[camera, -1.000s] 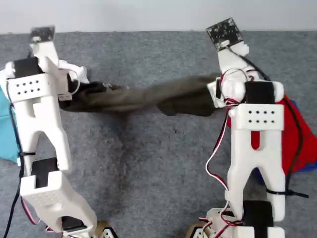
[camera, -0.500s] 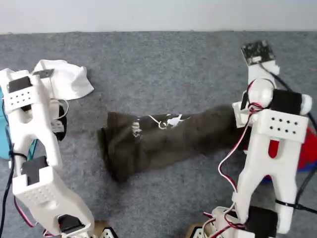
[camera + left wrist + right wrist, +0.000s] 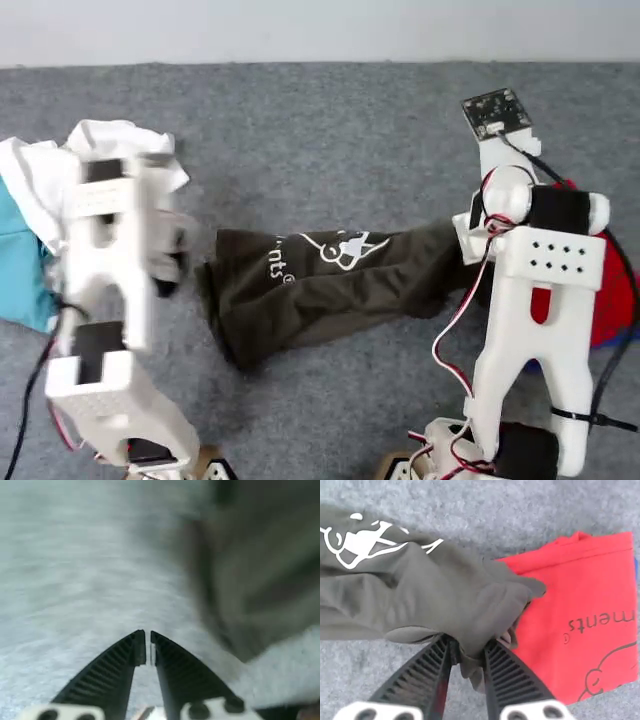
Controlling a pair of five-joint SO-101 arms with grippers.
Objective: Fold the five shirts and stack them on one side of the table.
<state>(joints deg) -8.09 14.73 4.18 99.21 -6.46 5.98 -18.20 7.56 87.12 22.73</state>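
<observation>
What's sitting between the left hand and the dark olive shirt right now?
Just bare grey table covering. In the left wrist view the left hand is short of the dark olive shirt, apart from its edge, with nothing lying in that stretch.

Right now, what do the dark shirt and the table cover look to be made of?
The dark shirt looks like soft matte knit, probably cotton jersey: it drapes in limp folds and carries a white print. The table cover looks like grey felt or low-pile carpet, judging by its fuzzy, mottled, matte surface.
</observation>
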